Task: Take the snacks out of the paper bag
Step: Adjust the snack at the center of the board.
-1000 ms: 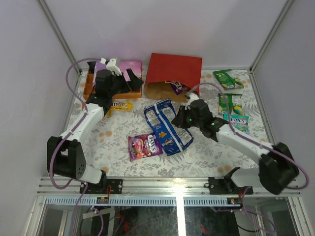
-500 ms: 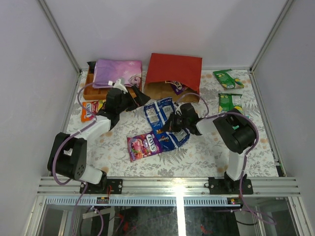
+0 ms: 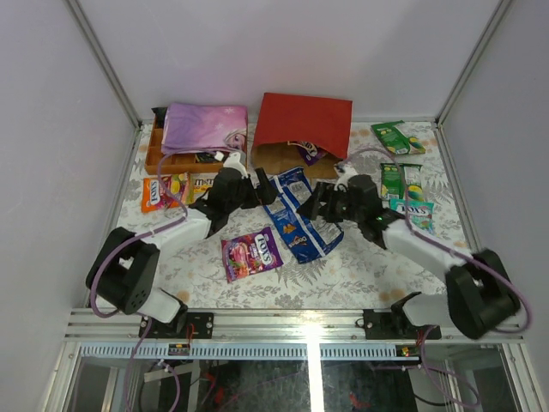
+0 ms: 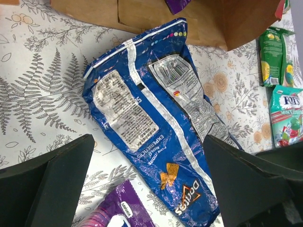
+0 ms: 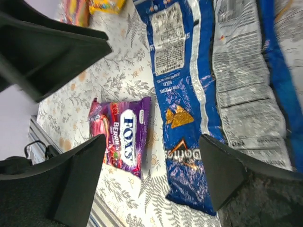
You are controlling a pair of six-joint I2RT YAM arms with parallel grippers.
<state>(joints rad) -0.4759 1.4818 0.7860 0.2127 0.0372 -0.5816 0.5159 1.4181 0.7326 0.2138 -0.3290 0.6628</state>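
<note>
"Since both pincers hang over one spot, what have they got hold of?"

"Nothing, either of them. My left pincer (image 3: 257, 190) is spread as wide as it goes and bare. The blue chip bag (image 3: 298, 219) lies flat on the table (image 3: 360, 266) right under its gap. The right pincer (image 3: 319, 202) is also well spread and bare. It sits over the same bag's other side, facing the left one closely."

"And the paper bag?"

"The paper bag (image 3: 304, 120) lies on its side just beyond both pincers, mouth towards them. One purple packet (image 3: 310, 153) shows in that mouth. Others are out: a purple candy packet (image 3: 250, 254) on the near side of the left pincer, and green packets (image 3: 401, 178) out past the right one."

"What worries you?"

"Three things, I'd judge. The two pincers are so near each other that any sideways move could knock them together. If both close on the chip bag, they'd tug it two ways, or the glossy film would slip free. And reaching into the mouth could shove the light paper bag away or crumple its lip."
</note>
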